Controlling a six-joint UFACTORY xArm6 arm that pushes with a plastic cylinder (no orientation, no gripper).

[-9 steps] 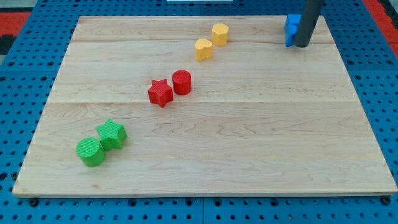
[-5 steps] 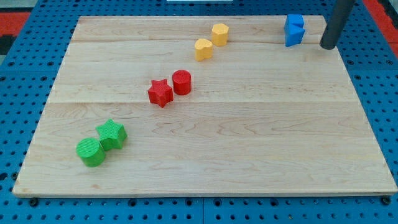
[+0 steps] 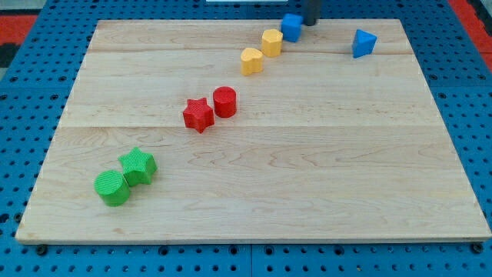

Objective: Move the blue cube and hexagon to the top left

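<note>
My tip [image 3: 310, 22] — a bare dark rod, nothing to open or close — is sitting at the view's top edge, touching the small blue plastic cube [image 3: 290, 27], which is lying just beside the yellow plastic hexagon block [image 3: 271, 41] on the pale wooden board [image 3: 307, 169].

- No text, label, brand, number or sign can be read anywhere in the camera view.
- The wooden surface [image 3: 254, 177] shows only bare grain and plank seams, with no print.
- The coloured blocks carry no letters or figures on any face that shows.
- The blue pegboard [image 3: 477, 108] around the surface has plain holes and no markings.
</note>
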